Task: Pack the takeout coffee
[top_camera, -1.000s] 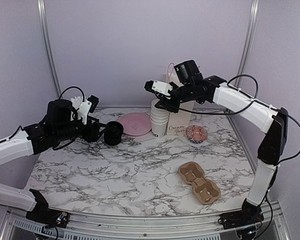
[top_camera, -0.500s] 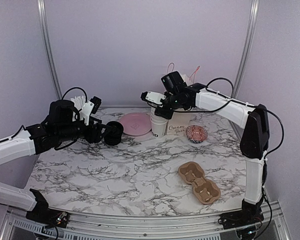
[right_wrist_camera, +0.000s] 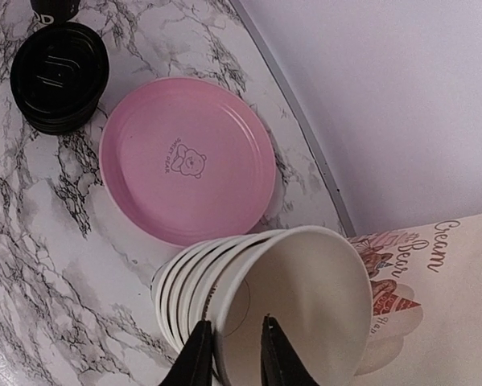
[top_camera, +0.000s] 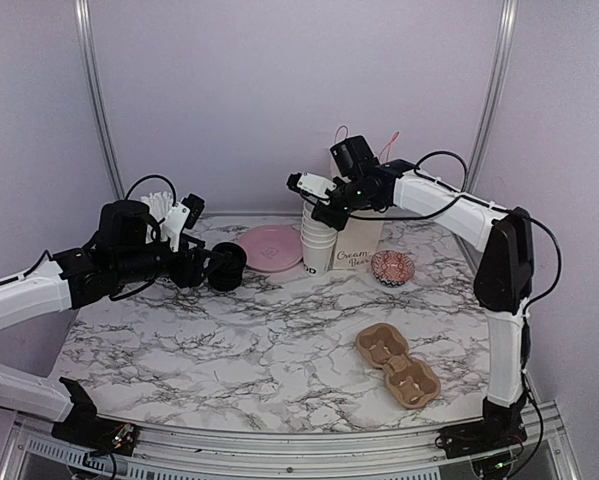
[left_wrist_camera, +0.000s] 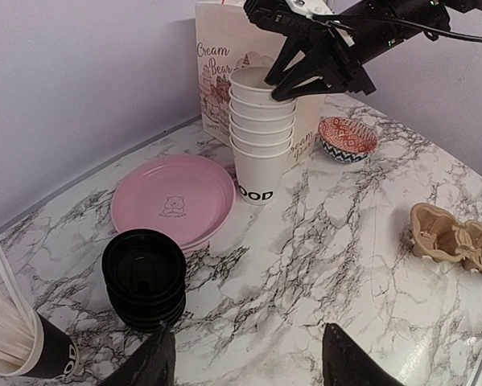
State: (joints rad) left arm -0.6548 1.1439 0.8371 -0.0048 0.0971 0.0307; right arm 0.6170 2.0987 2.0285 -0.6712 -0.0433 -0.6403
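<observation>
No takeout coffee shows in any view. A stack of lidless white cups [top_camera: 319,245] stands at the back centre, also visible in the left wrist view [left_wrist_camera: 261,137]. My right gripper [top_camera: 319,205] hangs over the stack. Its fingers straddle the rim of the top cup [right_wrist_camera: 305,297], one outside the wall and one inside, with the jaws narrow and a small gap left [right_wrist_camera: 232,346]. My left gripper [left_wrist_camera: 249,366] is open and well above the table, just beside a stack of black dome lids [left_wrist_camera: 144,273] and holding nothing.
A pink plate [top_camera: 269,246] lies between the lids [top_camera: 227,267] and the cups. A printed paper bag [top_camera: 359,245] stands behind the cups, a small patterned bowl [top_camera: 392,266] to its right. A brown cardboard cup carrier [top_camera: 397,365] lies front right. A black cup of straws [left_wrist_camera: 15,338] stands far left.
The right gripper came down onto the cup stack and its jaws narrowed round the top cup's rim. The left arm barely moved.
</observation>
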